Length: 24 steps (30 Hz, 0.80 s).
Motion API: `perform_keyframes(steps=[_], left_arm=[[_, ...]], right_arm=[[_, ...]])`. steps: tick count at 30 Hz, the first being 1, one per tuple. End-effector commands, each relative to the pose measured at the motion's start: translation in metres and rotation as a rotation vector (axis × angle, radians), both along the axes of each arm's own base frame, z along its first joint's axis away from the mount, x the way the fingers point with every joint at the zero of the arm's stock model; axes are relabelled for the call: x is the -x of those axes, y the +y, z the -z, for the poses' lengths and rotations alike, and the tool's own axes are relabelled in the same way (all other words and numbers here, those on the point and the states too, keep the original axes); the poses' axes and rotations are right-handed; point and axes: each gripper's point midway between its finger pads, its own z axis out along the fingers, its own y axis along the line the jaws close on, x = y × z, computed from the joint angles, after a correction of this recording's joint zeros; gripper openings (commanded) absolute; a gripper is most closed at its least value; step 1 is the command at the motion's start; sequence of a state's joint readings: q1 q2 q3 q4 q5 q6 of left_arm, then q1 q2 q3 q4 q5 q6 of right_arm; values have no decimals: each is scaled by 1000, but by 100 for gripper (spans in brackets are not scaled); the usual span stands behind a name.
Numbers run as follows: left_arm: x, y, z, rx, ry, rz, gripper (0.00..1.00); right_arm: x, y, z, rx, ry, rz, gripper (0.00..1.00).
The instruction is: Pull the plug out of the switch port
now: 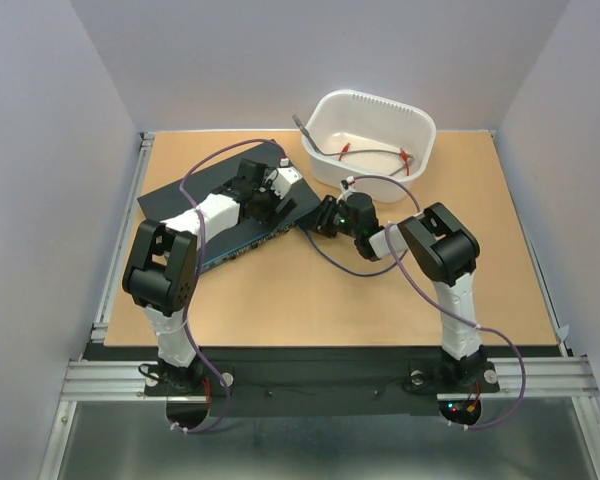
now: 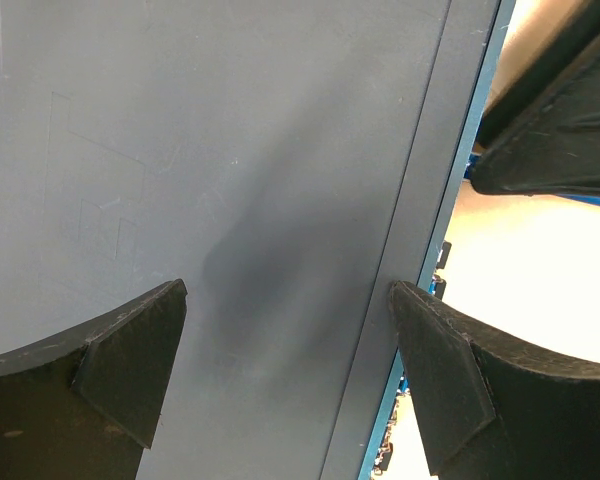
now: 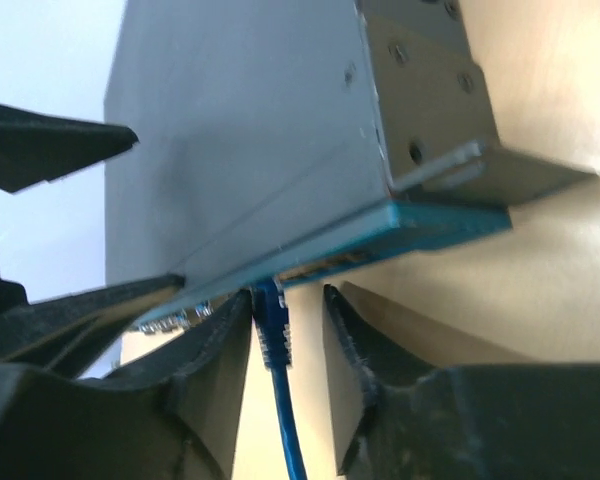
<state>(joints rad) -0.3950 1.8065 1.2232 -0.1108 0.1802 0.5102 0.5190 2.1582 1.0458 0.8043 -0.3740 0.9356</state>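
Right wrist view: the small blue plastic plug (image 3: 272, 320) sits in the flat dark blue-black switch (image 3: 250, 130) on the tan wooden table (image 3: 560, 300). My right gripper (image 3: 288, 310) brackets it, jaws narrow, apparently unclamped. My left gripper (image 2: 285, 340) spreads wide above the lid. I judge the pull undone.

A robotics lab test cell. Bare white panels (image 1: 310, 60) close off the left, far and right edges of a wooden bench top (image 1: 310, 300). An aluminium extrusion rail (image 1: 320, 378) runs along the near edge and carries the left arm (image 1: 165, 270) and the right arm (image 1: 445, 250), both trailing purple cables (image 1: 505, 350). A network switch (image 1: 175, 195) lies toward the far left corner.
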Motion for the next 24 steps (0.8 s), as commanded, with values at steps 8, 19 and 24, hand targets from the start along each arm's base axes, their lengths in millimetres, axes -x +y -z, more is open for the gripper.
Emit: perform_keyframes(steps=[8,19,24], left_arm=[[9,5,8,-17,30,-2,95],[10,5,10,-18,35,-1,95],[8,6,8,-23,27,-4,95]], right_arm=[[-13,16,-18,-109,-33,11,34],[-8,8,-13,-117,-44,39,0],[13,-7,-4,-59,-44,36,0]])
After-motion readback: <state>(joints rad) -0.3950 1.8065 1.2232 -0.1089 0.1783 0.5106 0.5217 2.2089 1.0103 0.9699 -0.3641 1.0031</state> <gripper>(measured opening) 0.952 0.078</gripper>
